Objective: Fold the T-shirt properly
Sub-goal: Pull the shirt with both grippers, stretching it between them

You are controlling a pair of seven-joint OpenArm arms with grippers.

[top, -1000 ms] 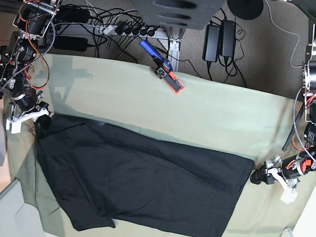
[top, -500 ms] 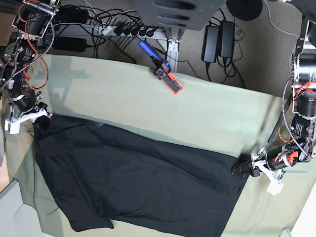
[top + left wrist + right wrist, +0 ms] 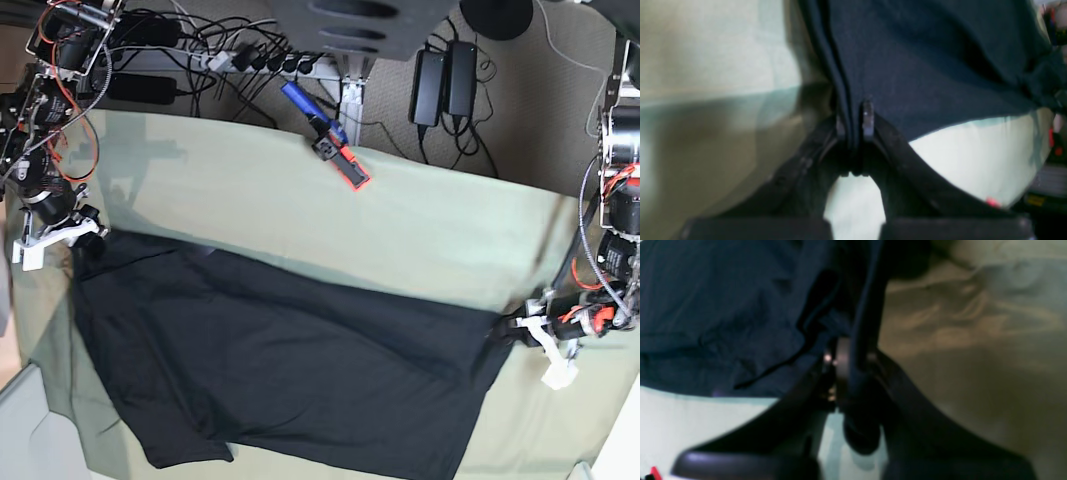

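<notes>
The black T-shirt [image 3: 280, 370] lies spread on the pale green cloth [image 3: 420, 220], plain side up. At its right corner in the base view my left gripper [image 3: 510, 332] is shut on the shirt's edge; the left wrist view shows the folded dark T-shirt [image 3: 923, 60] hem pinched between the left gripper [image 3: 855, 125] jaws. My right gripper [image 3: 85, 240] holds the shirt's upper left corner. In the right wrist view, a bunch of T-shirt [image 3: 723, 313] fabric sits clamped inside the right gripper [image 3: 848, 356].
A blue and orange tool [image 3: 328, 135] lies at the cloth's back edge. Cables, a power strip [image 3: 250, 60] and black adapters [image 3: 445, 80] lie on the floor behind. The cloth's front edge runs close to the shirt's lower hem.
My left gripper has moved left from beside the shirt onto its right corner and shut on the fabric. The right gripper has stayed put, still shut.
</notes>
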